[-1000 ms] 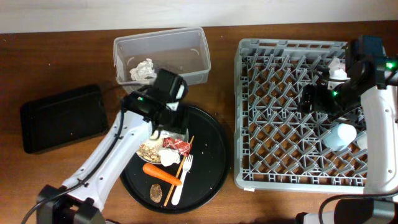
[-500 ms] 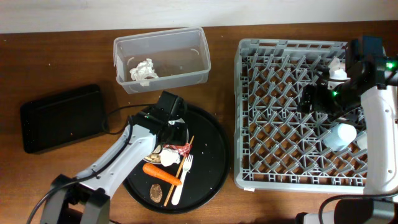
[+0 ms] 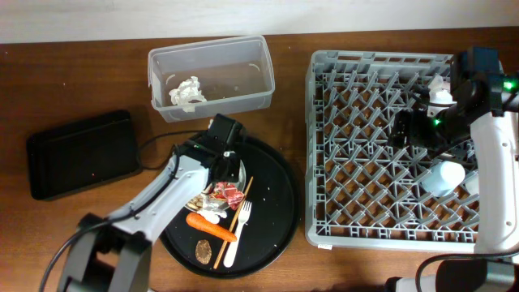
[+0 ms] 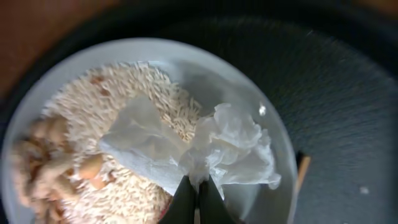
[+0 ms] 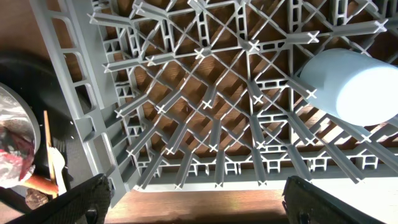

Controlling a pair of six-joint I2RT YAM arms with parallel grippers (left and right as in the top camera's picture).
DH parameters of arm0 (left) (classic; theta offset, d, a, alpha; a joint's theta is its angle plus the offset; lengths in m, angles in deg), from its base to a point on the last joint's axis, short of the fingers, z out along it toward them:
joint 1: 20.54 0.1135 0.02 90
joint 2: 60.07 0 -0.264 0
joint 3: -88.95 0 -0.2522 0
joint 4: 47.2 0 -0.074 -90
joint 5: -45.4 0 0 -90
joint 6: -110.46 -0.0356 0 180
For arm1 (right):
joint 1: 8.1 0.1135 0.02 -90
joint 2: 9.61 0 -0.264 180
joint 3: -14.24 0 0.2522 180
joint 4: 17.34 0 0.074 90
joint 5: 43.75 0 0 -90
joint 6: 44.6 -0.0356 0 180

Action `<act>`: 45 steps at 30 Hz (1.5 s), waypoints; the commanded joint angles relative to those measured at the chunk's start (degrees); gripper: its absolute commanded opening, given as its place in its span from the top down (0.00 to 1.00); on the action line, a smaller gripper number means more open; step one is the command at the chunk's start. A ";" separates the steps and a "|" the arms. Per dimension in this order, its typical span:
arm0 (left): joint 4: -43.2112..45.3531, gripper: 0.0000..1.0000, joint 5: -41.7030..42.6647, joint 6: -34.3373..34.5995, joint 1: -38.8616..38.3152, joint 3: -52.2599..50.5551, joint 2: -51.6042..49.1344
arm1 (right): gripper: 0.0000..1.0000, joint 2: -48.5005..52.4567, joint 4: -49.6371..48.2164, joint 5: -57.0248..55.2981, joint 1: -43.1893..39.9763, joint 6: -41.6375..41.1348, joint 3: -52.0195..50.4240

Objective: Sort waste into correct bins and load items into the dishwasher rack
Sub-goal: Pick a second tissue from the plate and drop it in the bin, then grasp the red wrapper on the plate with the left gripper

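My left gripper (image 4: 198,198) is shut on a crumpled white napkin (image 4: 231,146) that lies on dry rice grains and peanuts in the off-white plate (image 4: 273,199). From overhead the left gripper (image 3: 220,177) reaches down onto the plate (image 3: 237,172), next to the red wrapper (image 3: 229,192). An orange carrot (image 3: 211,227), a brown lump (image 3: 204,250), the white fork (image 3: 240,229) and the chopsticks (image 3: 236,220) lie on the round black tray. My right gripper (image 5: 199,196) is open and empty above the grey dishwasher rack (image 3: 381,154), where a pale blue cup (image 5: 357,84) lies.
The clear tub (image 3: 243,50) at the back holds one napkin (image 3: 185,91). The shallow black rectangular tray (image 3: 81,154) sits at the left. The round black tray (image 3: 276,203) lies between it and the rack. A white cup (image 3: 439,89) stands in the rack's far right.
My left gripper came from the tub's near side down onto the plate and shut on the napkin. The right arm has not moved.
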 commanded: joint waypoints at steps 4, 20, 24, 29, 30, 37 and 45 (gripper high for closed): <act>1.84 1.00 -5.55 -0.04 -0.07 3.98 13.27 | 0.08 -1.14 0.26 -0.13 -0.02 -0.20 0.02; 42.29 0.99 -5.14 -3.54 12.22 3.98 -3.54 | 0.08 -1.14 0.04 -0.15 -0.02 -0.20 0.02; 48.83 0.96 -5.29 -3.54 12.48 3.98 -8.02 | 0.08 -1.14 0.04 -0.15 -0.02 -0.17 0.02; 49.99 0.01 -5.31 -5.86 12.59 4.24 -8.87 | 0.08 -1.14 0.04 -0.15 -0.02 -0.17 0.02; 49.96 0.01 -5.29 -7.02 12.59 4.28 -8.87 | 0.08 -1.14 0.04 -0.15 -0.02 -0.20 0.02; 35.28 0.01 -4.15 -10.60 12.00 4.44 -1.68 | 0.08 -1.14 0.26 -0.15 -0.02 -0.20 0.02; -2.40 0.00 13.97 -10.32 3.39 4.44 8.70 | 0.08 -1.14 0.26 -0.13 -0.02 -0.20 0.02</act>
